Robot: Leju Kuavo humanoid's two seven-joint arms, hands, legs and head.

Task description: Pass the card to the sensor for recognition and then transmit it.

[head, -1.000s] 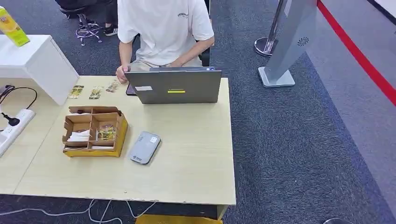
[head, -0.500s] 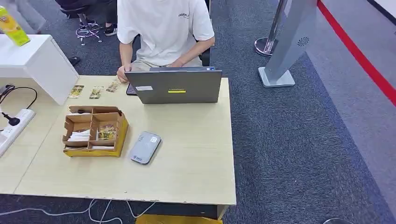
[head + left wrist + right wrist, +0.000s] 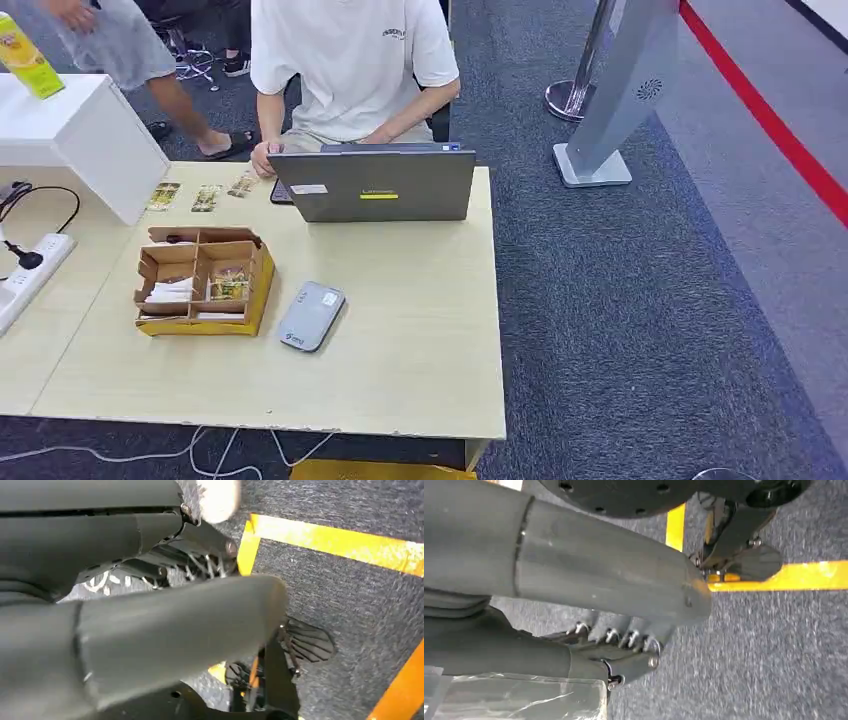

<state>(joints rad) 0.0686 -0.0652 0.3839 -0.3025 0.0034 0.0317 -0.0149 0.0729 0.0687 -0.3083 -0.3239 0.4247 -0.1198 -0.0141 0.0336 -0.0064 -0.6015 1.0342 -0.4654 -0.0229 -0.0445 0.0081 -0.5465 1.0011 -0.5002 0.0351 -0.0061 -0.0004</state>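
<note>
- Cards (image 3: pixel 229 283) lie in the cardboard organiser box (image 3: pixel 203 281), in its compartment nearest the sensor; white slips sit in the neighbouring compartment.
- Left hand (image 3: pixel 165 630), seen from its wrist camera, hangs over dark carpet crossed by yellow floor tape (image 3: pixel 330 542). Its thumb and darker fingers lie straight and apart, with nothing between them.
- Right hand (image 3: pixel 609 590), seen from its own wrist camera, also hangs over carpet. Its fingers lie extended and loosely spread, holding nothing. A clear plastic piece (image 3: pixel 519 700) shows close to it; I cannot tell what it is.
- Outward to the wooden table (image 3: pixel 420 330) in the head view: the box sits at about 9 o'clock of the tabletop's middle.
- Grey sensor (image 3: pixel 311 316), a flat rounded pad, lies just beside the box at its 4 o'clock, apart from it.
- Three more small cards (image 3: pixel 204 197) lie in a row at 12 o'clock of the box, near the far edge.
- Grey laptop (image 3: pixel 374 186) stands at 12 o'clock of the table, lid towards the robot. A seated person in a white shirt (image 3: pixel 350 60) is behind it.
- Second person's legs (image 3: pixel 175 90) are passing at 11 o'clock.
- Progress, as a judgement: no card is on the sensor or in either hand. This would fit a stage ahead of picking a card up, or one after a card was handed on.
</note>
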